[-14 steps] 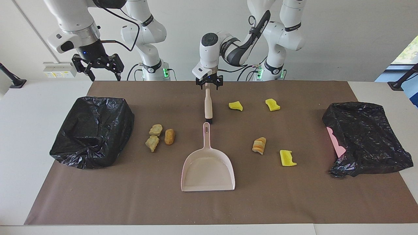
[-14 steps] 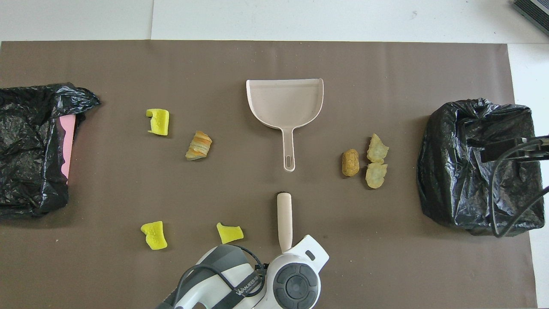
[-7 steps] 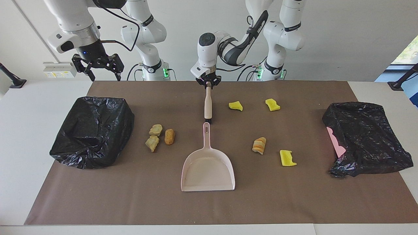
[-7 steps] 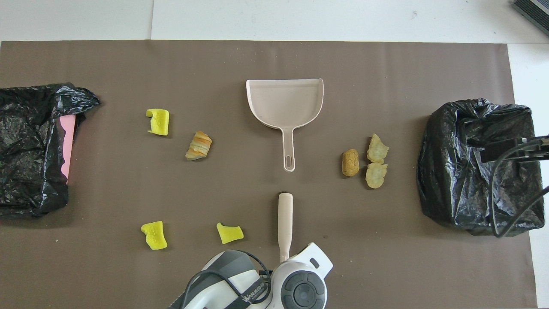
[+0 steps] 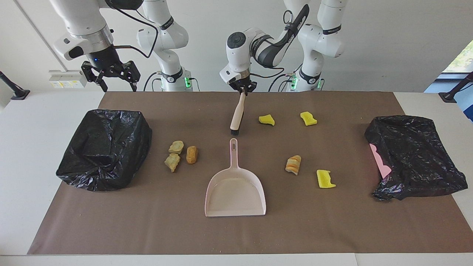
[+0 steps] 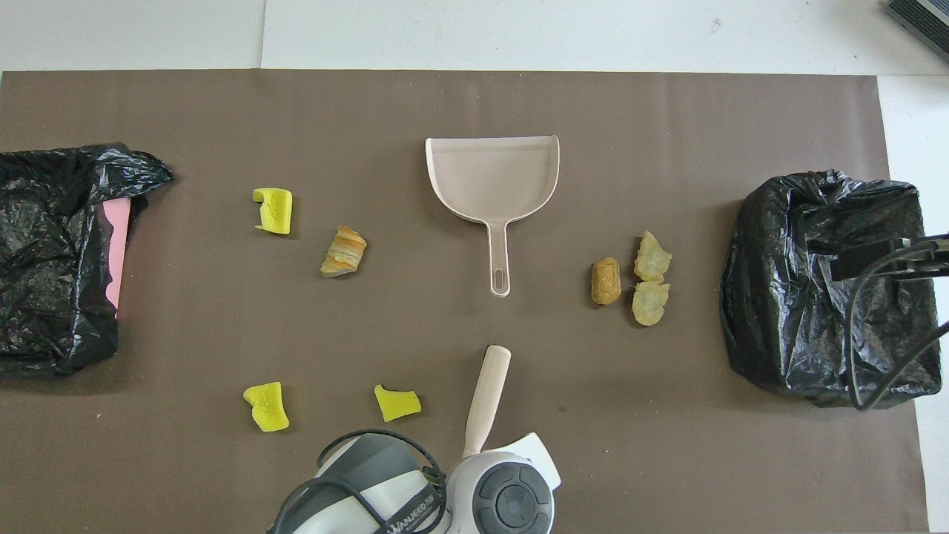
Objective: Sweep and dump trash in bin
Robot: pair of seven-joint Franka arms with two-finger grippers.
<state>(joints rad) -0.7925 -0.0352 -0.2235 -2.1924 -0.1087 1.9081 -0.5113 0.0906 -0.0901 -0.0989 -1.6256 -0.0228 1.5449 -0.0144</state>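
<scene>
Brown mat [image 5: 147, 221] is covering the tabletop [image 5: 22, 147]. Left gripper [image 5: 242, 89] is standing over the mat's robot-side edge, jaws clamped on the brush [image 5: 237, 114] handle tip; the brush is hanging tilted, bristles just above the mat. Right gripper [image 5: 111, 75] is waiting with jaws spread wide and empty, above the bin [image 5: 105, 147] at the right arm's end. Dustpan [image 5: 235, 188] is lying mid-mat. Trash: two yellow pieces [image 5: 266, 119] [image 5: 308, 118] are lying near the robot-side edge, a third [image 5: 326, 179] and the striped chunk [image 5: 293, 164] toward the left arm's end, and three bread lumps [image 5: 181, 153] between dustpan and bin. A second bin [image 5: 414, 155] is lying at the left arm's end.
</scene>
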